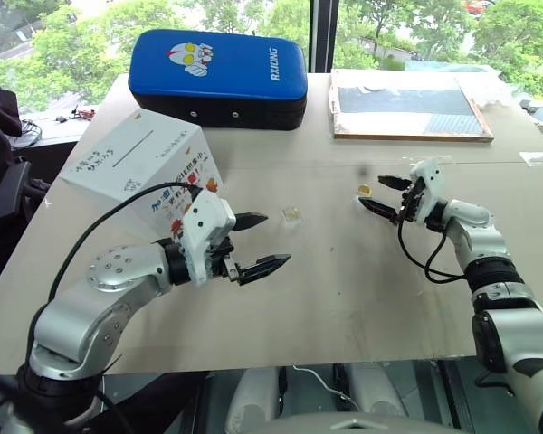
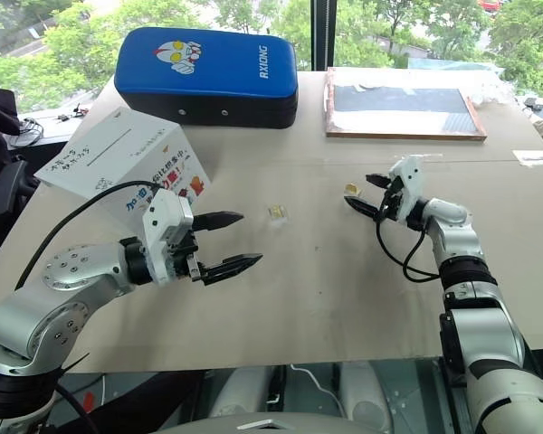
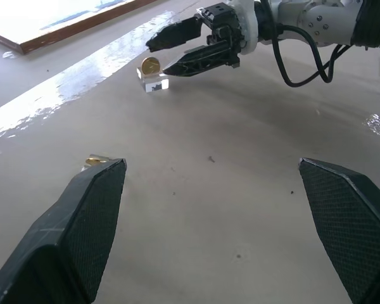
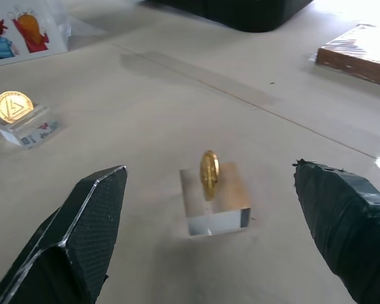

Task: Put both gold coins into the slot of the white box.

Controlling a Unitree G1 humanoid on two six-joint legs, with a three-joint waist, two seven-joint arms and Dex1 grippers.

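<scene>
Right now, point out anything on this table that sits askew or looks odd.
The white box sits tipped on an edge, its slot face slanting rather than level. Each gold coin stands upright on edge in a small clear block, one coin between the open right fingers, the other coin nearer the box.

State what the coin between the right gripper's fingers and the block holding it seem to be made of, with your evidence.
The gold coin looks like polished yellow metal: it shines and glints. The block under it seems clear plastic or acrylic, since the table shows through.
</scene>
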